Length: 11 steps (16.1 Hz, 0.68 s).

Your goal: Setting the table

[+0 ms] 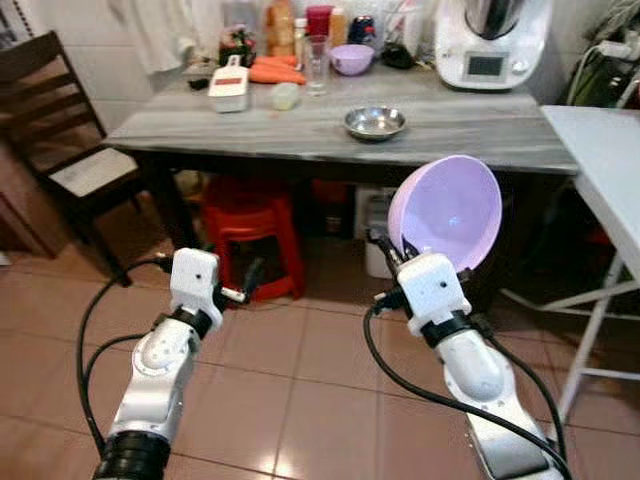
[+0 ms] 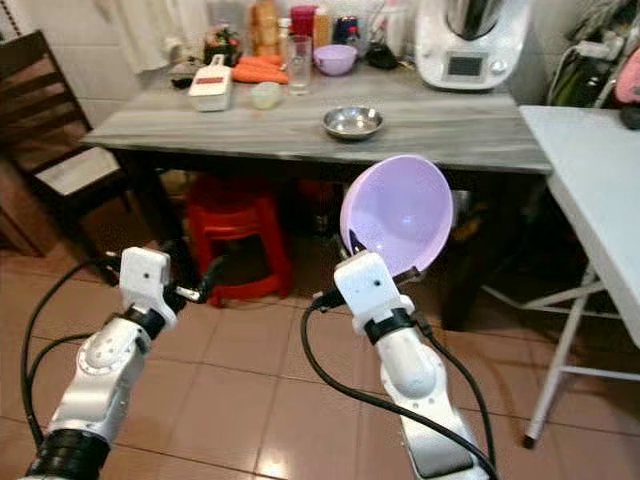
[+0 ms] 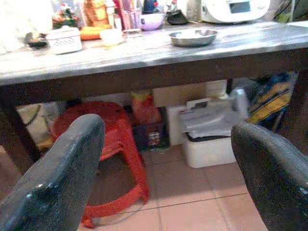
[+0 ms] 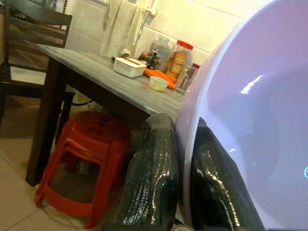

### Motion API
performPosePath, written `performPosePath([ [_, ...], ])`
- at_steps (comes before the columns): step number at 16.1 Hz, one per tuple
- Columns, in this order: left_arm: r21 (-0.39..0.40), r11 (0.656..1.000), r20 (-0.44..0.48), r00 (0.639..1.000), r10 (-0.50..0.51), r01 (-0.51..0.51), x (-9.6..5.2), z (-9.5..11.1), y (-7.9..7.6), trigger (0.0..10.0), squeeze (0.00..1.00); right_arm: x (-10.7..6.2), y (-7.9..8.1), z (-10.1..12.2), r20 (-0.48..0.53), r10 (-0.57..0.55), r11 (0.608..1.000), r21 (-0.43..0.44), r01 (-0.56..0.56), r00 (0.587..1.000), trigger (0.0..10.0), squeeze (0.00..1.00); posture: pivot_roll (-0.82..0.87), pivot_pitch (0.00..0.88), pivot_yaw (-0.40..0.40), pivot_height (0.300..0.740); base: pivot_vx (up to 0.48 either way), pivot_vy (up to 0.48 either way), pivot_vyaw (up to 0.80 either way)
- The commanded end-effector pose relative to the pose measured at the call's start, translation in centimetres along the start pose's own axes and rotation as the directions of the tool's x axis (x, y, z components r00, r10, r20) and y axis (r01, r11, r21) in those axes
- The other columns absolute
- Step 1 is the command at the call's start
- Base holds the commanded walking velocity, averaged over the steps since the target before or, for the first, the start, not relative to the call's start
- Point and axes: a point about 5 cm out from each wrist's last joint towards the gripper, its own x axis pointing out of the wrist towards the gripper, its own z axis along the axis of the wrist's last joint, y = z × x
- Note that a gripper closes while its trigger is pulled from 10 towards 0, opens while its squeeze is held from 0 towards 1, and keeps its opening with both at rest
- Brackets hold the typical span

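The right gripper [image 2: 352, 243] pinches the rim of a lilac bowl [image 2: 396, 213], one black finger inside the wall and one outside, and holds it tilted on edge in the air, short of the near edge of the grey tabletop [image 1: 300, 135] and above its level. The left gripper [image 1: 243, 283] hangs with its fingers spread apart and nothing between them, high over the tiled floor [image 1: 290, 380] and facing the red stool [image 1: 250, 240] under the table.

To do this step well, the robot would probably need to close in on the table, keep the bowl above the near edge, and turn the wrist until the bowl is level before setting it on bare surface, likely near the front and clear of the steel bowl [image 1: 375, 122] that sits toward the middle. The thin rim grip could slip if the wrist turns fast.

Counted: two lilac bowls, one held and a smaller one [image 1: 351, 58] at the far edge; one steel bowl; one drinking glass [image 1: 317, 64]; one white kitchen machine [image 1: 490, 40] at the far right corner; one dark wooden chair [image 1: 60, 140] off the left end.
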Motion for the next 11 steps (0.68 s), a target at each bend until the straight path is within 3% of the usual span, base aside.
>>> performPosePath([
  [1,-0.015,0.999,0.019,0.999,-0.037,0.037,0.2,0.4,-0.7,10.0,0.00,0.0,-0.5,0.1,0.009,-0.013,1.000,-0.003,0.013,1.000,10.0,0.00,-0.04,0.000,0.061,0.740,0.000,0.000,-0.42],
  [7,-0.060,0.996,0.029,0.997,-0.070,0.071,0.1,0.4,-1.4,10.0,0.00,-0.1,-0.6,0.0,0.004,-0.022,1.000,-0.003,0.022,1.000,10.0,0.00,-0.04,0.000,0.058,0.740,0.227,0.000,0.00],
  [9,-0.056,0.997,0.040,0.998,-0.051,0.053,-0.3,0.4,-1.3,10.0,0.00,-1.3,-1.1,-0.9,-0.052,-0.109,0.988,0.107,0.114,0.993,10.0,0.00,-0.04,0.000,0.056,0.740,0.289,0.000,0.00],
  [11,-0.046,0.999,0.038,0.999,-0.024,0.026,-1.1,0.2,-1.1,10.0,0.00,-2.2,-1.1,-1.4,-0.085,-0.133,0.981,0.132,0.143,0.987,10.0,0.00,-0.04,0.000,0.058,0.740,0.317,0.000,0.00],
])
